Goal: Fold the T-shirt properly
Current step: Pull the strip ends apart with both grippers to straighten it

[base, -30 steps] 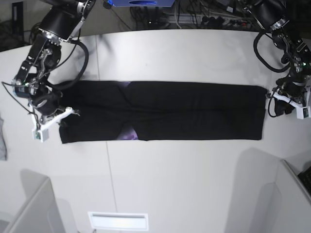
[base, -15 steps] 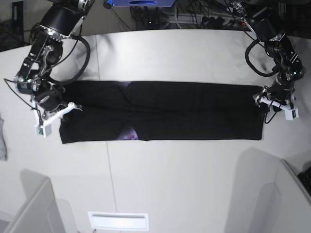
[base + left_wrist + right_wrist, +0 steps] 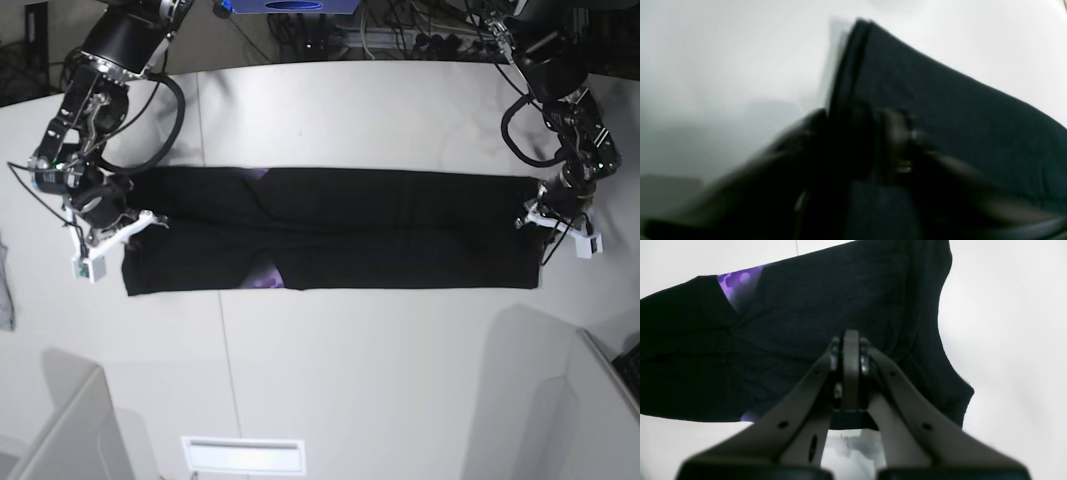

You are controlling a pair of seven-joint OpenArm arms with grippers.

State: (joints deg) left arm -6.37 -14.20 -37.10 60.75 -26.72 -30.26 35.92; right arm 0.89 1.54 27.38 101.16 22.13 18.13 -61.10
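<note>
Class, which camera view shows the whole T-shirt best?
The base view: the T-shirt lies there as one long folded band, edge to edge. The right wrist view shows one end with purple print; the left wrist view, a blurred corner.

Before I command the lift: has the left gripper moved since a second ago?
Yes. In the base view the left gripper has shifted inward onto the end edge of the long black folded cloth T-shirt.

1. the t-shirt (image 3: pixel 400 230) was black, a long dark band.
2. purple patches with pale dots showed where its cloth turned back (image 3: pixel 736 281).
3. the table (image 3: pixel 380 370) under it was plain white.
4. my right gripper (image 3: pixel 850 350) had grey-brown fingers.
5. my left gripper (image 3: pixel 853 143) looked black and blurred.
6. my arms were black with white parts at the wrists.
</note>
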